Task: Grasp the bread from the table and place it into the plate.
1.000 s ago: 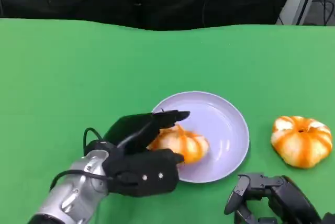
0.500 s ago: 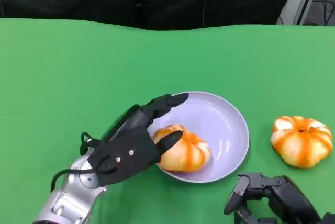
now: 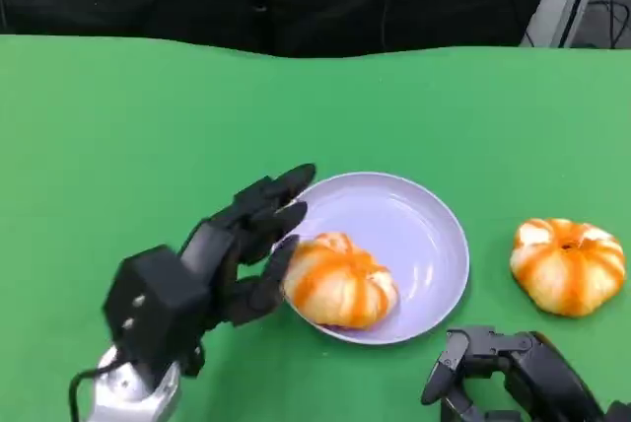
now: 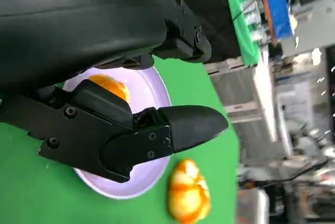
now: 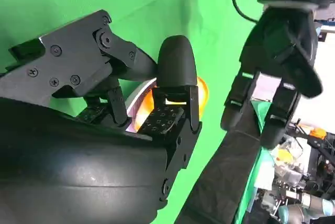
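Bread (image 3: 341, 284): lay in the plate's near-left part.
Plate (image 3: 424, 235): lavender, on the green table (image 3: 118, 136).
Left hand (image 3: 237, 245): fingers spread, holding nothing, beside the bread.
Right hand (image 3: 513, 378): low at the table's near edge, finger state could not be told.
Second bread (image 3: 568, 264): right of the plate, apart from it.

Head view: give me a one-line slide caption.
Open left hand beside striped orange bread on lavender plate; second bread roll waits on green table.
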You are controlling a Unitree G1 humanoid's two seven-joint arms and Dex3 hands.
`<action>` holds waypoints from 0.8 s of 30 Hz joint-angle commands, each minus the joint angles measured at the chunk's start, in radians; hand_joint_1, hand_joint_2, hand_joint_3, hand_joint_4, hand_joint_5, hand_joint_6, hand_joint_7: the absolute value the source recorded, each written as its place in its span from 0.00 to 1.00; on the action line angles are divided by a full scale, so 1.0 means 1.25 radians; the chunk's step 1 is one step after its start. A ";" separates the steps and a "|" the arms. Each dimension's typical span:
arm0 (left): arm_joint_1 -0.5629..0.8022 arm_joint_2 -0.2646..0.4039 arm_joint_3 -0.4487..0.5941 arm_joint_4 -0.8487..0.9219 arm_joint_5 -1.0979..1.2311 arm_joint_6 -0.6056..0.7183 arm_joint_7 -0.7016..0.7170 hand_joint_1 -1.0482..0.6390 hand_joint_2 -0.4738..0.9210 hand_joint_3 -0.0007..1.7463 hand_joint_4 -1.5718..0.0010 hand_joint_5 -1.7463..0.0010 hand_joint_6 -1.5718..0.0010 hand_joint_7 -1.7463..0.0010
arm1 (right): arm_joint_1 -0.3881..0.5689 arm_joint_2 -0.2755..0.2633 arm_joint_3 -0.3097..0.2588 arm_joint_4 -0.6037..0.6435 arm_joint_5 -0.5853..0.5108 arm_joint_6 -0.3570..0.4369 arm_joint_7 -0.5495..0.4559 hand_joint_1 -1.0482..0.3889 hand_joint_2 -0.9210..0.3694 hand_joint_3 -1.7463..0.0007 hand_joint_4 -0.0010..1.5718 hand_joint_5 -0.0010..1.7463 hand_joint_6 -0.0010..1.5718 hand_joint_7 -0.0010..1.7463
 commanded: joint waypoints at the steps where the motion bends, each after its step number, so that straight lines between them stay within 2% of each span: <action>1: 0.044 -0.009 0.026 -0.034 -0.045 -0.006 -0.020 0.09 1.00 0.47 0.75 0.98 0.79 1.00 | 0.000 -0.008 -0.005 0.004 0.013 -0.007 0.003 0.63 0.25 0.44 0.51 0.85 0.52 0.69; 7: 0.102 -0.028 0.044 -0.069 -0.091 -0.007 -0.036 0.08 1.00 0.46 0.72 0.97 0.78 0.99 | 0.000 -0.010 -0.006 0.003 0.016 -0.006 0.006 0.63 0.25 0.44 0.51 0.85 0.53 0.68; 12: 0.189 -0.039 0.068 -0.080 -0.149 -0.055 -0.084 0.09 1.00 0.45 0.70 0.97 0.77 0.99 | 0.002 -0.010 -0.006 0.001 0.018 -0.002 0.008 0.63 0.25 0.44 0.51 0.85 0.53 0.68; 24: 0.241 -0.059 0.072 -0.031 -0.165 -0.082 -0.143 0.11 1.00 0.42 0.67 0.98 0.74 0.99 | -0.002 -0.013 -0.006 0.007 0.018 -0.005 0.012 0.63 0.24 0.45 0.51 0.85 0.53 0.67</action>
